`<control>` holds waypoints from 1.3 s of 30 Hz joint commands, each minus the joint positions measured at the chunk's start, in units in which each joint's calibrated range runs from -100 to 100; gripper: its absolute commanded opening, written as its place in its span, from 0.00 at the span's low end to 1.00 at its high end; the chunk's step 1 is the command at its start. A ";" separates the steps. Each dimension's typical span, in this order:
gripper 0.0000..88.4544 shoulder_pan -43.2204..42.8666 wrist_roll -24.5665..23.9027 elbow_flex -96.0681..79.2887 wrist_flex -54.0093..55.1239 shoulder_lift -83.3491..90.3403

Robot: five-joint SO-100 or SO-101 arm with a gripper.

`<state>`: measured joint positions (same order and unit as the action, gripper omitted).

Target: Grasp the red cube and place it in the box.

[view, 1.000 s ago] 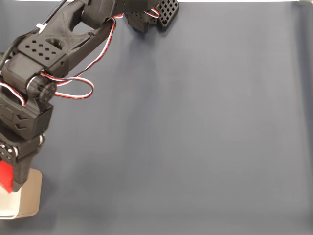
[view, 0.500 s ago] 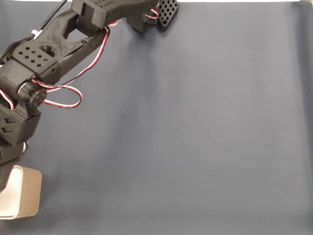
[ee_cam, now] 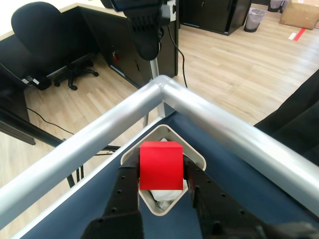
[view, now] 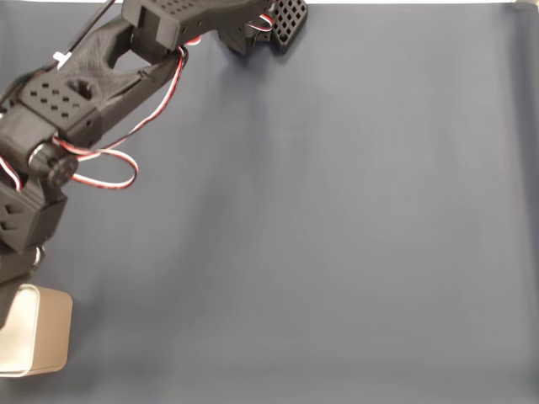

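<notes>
In the wrist view my gripper (ee_cam: 160, 172) is shut on the red cube (ee_cam: 160, 164), with a black finger (ee_cam: 127, 185) pressed on each side. The cube hangs directly above the box (ee_cam: 160, 132), a beige rounded container with a white inside, which sits in the corner of the table. In the fixed view the box (view: 40, 332) stands at the lower left edge. The black arm (view: 63, 118) reaches down the left side toward it, and its end runs off the picture's left edge.
A dark blue mat (view: 337, 236) covers the table. A silver metal rail (ee_cam: 214, 119) frames the table corner just past the box, with the floor below and an office chair (ee_cam: 42, 30) beyond. The arm's perforated black base (view: 282, 21) sits at the top.
The arm swung further left and the red cube slipped past the fixed view's left edge. Over the last half second the arm barely moved.
</notes>
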<state>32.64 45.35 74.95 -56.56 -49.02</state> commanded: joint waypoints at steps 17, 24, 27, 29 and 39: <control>0.03 0.38 0.63 3.06 1.32 -0.72; 0.02 0.38 0.88 3.06 1.48 -0.72; 0.02 0.31 0.88 3.06 1.56 -0.72; 0.02 0.31 0.88 3.06 1.56 -0.72; 0.02 0.03 0.83 3.06 1.56 -0.63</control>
<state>32.64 45.74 75.05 -56.25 -51.11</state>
